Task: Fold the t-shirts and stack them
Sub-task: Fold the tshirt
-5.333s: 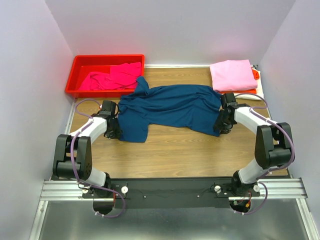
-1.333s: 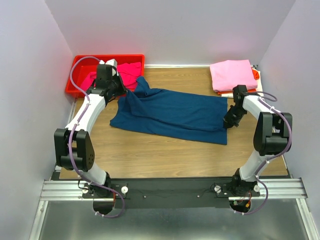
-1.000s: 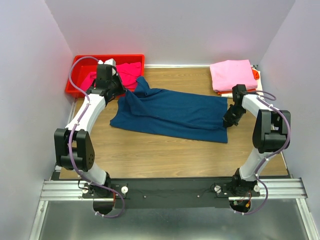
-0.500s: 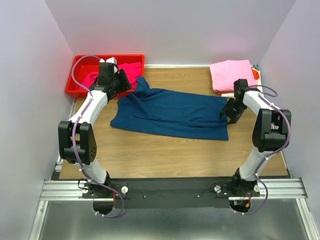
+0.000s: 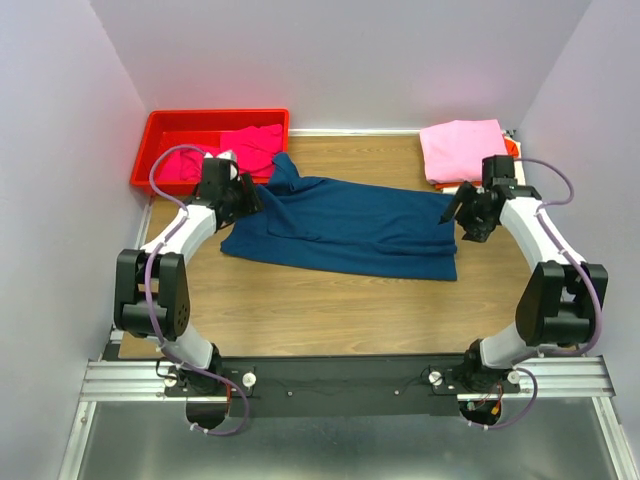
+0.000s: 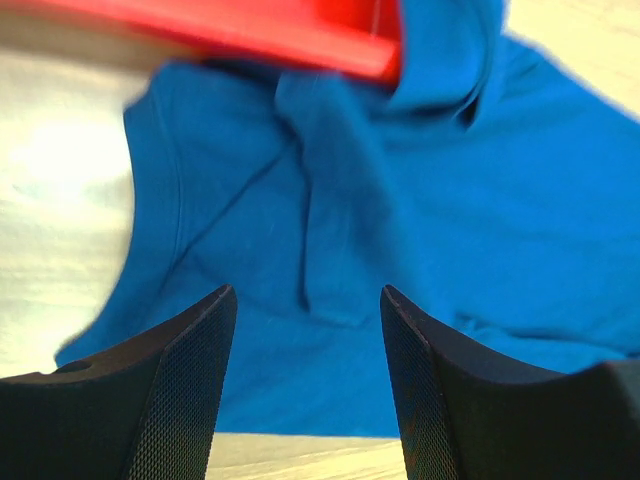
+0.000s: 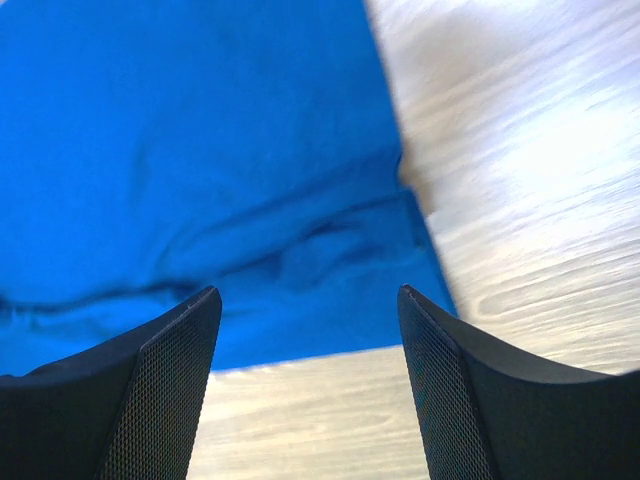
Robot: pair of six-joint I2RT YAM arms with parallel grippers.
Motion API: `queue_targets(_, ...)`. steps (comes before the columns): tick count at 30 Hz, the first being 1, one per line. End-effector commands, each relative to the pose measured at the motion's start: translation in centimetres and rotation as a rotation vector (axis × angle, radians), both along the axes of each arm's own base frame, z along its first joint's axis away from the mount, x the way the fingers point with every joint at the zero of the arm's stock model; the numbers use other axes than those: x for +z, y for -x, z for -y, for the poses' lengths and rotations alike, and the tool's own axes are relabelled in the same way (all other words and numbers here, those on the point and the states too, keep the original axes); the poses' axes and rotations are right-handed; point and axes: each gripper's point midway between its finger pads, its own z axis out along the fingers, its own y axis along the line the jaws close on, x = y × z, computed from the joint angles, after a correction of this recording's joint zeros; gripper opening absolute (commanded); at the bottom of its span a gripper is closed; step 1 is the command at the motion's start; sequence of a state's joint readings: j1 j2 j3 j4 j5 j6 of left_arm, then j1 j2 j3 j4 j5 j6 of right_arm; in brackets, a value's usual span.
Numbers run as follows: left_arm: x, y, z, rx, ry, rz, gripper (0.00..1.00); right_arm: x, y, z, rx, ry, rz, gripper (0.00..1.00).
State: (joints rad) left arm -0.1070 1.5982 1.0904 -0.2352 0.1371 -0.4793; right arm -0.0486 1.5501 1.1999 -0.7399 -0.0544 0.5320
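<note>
A dark navy t-shirt [image 5: 345,225] lies spread flat across the middle of the table, one sleeve bunched up near the bin. My left gripper [image 5: 248,197] hovers open over its left end; in the left wrist view the fingers [image 6: 190,390] stand wide apart above the cloth [image 6: 400,200], holding nothing. My right gripper [image 5: 456,214] is open over the shirt's right edge [image 7: 200,150], with navy cloth between its fingertips [image 7: 450,400]. Magenta t-shirts [image 5: 245,150] lie in the bin. A folded light pink t-shirt [image 5: 463,150] tops a stack at the back right, with an orange edge [image 5: 512,149] showing.
The red plastic bin [image 5: 215,113] stands at the back left; its rim [image 6: 250,35] shows just beyond the navy shirt in the left wrist view. Walls close in the table on three sides. Bare wood [image 5: 340,305] stretches in front of the shirt.
Both grippers have opened and let go of the navy shirt's ends. The left one has moved up and toward the bin, the right one has moved up and outward. The shirt now rests flat.
</note>
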Motion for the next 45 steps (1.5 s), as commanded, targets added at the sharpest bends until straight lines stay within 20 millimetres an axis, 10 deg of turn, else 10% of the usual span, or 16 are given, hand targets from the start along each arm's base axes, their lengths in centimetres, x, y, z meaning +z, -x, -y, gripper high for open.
queue_targets(1, -0.5, 0.2, 1.2, -0.037, 0.048, 0.019, 0.67, -1.4, 1.4, -2.8, 0.106, -0.094, 0.005, 0.78)
queue_targets(18, -9.2, 2.9, 3.6, -0.123, 0.170, -0.105, 0.67, -9.0, 4.6, -5.1, 0.165, -0.190, -0.124, 0.78)
queue_targets(38, -9.3, 14.1, -0.6, 0.040, 0.035, -0.347, 0.67, -8.0, 14.7, -5.2, 0.100, -0.219, -0.443, 0.78)
queue_targets(45, -6.5, 13.7, -0.1, 0.054, 0.083, -0.271, 0.67, -6.4, 12.0, -5.0, 0.114, -0.203, -0.357, 0.78)
